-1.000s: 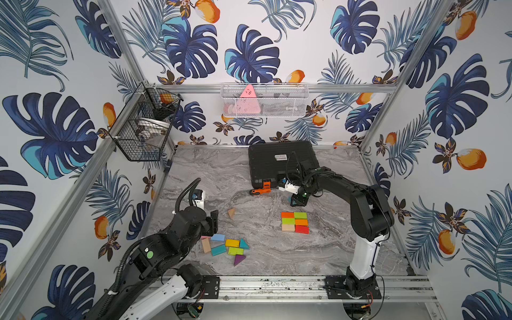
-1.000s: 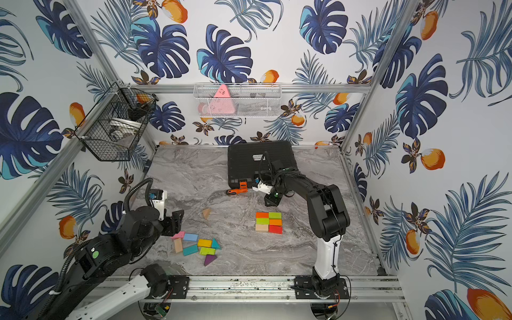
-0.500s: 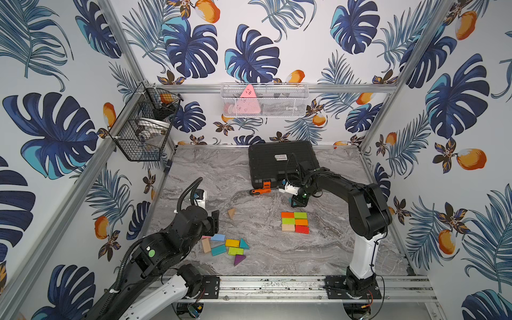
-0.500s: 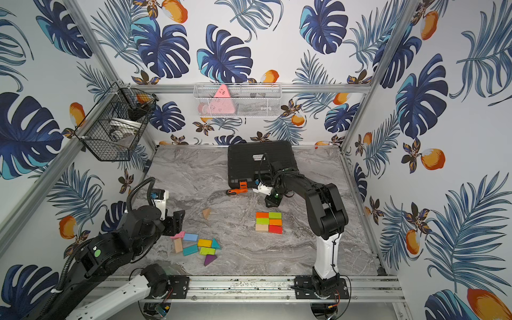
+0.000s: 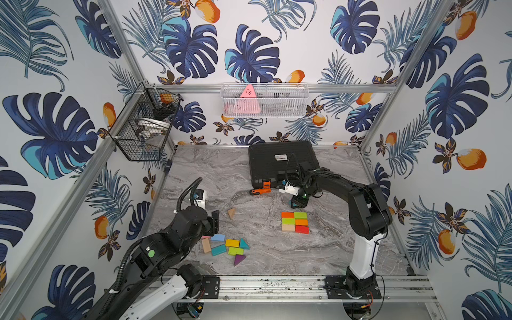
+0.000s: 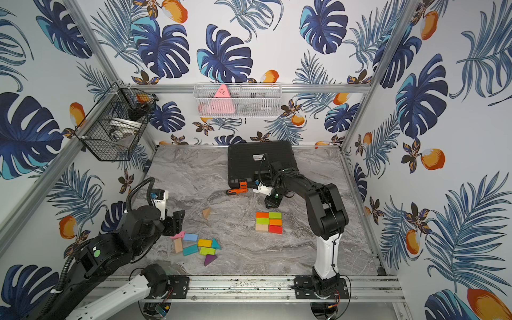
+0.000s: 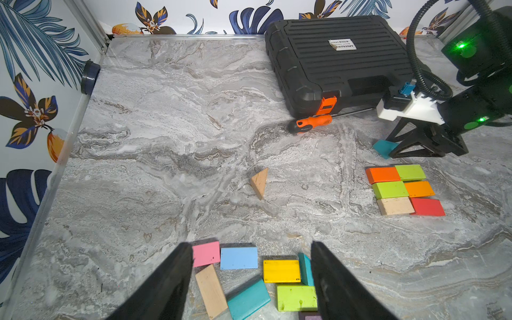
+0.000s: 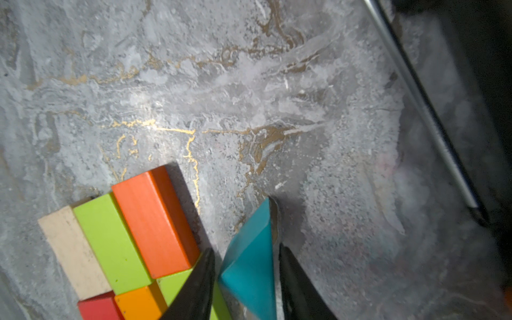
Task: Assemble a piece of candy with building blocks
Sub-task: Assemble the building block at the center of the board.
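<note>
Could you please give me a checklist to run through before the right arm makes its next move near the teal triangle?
1. Is the teal triangular block down on the table beside the six-block rectangle: ok, with a small gap between them.
2. Are the jaws of the right gripper off the triangle: ok, they straddle it with a sliver of space.
3. Are the rectangle's blocks flush: ok.
4. Is the left gripper open and empty above the loose blocks: ok.
5. Is the orange-handled screwdriver apart from the rectangle: ok.
6. Is the triangle centred on the rectangle's end: cannot tell, since the gripper hides most of it.
</note>
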`<state>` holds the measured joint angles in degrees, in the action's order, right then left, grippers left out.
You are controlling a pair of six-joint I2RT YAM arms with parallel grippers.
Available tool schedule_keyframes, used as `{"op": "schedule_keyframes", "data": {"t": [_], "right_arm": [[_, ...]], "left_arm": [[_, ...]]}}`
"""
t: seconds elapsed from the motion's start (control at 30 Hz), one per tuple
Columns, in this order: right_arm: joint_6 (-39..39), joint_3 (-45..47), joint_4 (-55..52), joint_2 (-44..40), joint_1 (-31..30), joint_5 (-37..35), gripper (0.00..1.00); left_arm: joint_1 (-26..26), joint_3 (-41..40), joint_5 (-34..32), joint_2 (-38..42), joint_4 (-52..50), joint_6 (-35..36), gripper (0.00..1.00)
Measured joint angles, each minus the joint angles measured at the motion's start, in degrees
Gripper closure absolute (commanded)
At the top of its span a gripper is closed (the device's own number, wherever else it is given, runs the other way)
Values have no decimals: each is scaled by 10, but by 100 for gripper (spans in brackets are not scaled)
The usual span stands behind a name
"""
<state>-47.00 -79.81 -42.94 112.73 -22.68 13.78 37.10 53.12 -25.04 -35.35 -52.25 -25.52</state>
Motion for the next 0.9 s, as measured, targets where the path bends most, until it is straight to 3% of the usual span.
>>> {"op": "schedule_keyframes", "data": {"t": [0.3, 0.9], "right_arm": [[19, 3, 9, -27, 0, 35, 57], [41, -21, -4, 15, 0, 25, 55]], "left_arm": [[0, 0, 0, 0, 0, 1, 28], [0, 0, 9, -6, 4, 1, 28]]}}
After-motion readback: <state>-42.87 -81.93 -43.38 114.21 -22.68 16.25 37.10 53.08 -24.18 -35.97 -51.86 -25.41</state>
